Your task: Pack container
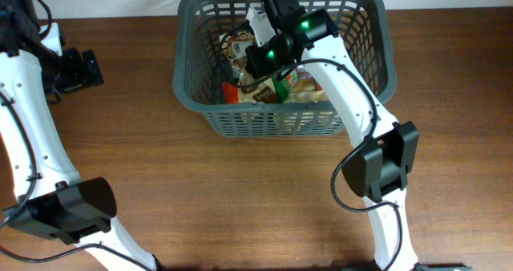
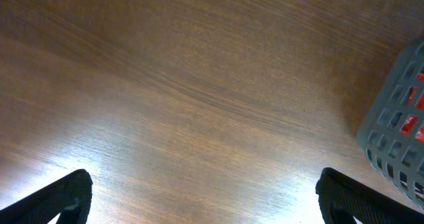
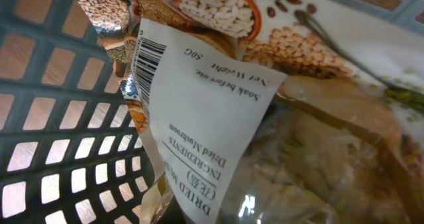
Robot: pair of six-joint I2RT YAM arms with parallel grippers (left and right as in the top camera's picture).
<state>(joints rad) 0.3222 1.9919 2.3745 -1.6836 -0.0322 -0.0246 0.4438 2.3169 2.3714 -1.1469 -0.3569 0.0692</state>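
Container (image 1: 264,125), a dark grey lattice basket, sits at the top centre of the overhead frame on a wooden table (image 1: 240,199); packets of food lie in it, some brown, one green, with something red at its lower-left corner. Right arm reaches up from the lower right of the frame and over the rim; the right gripper (image 1: 264,38) hangs inside the basket, towards its left half; its jaws are together. In the right wrist view a clear packet (image 3: 199,118) with a white label reading "Dried Mushroom" fills the middle, very close to the lens; the basket's slotted wall (image 3: 59,118) runs down the left side; printed bean packets (image 3: 218,5) lie along the top. Left gripper (image 1: 84,69) rests at the upper left of the overhead frame, well apart from the basket; in the left wrist view its jaws stand wide apart over bare wood, holding nothing.
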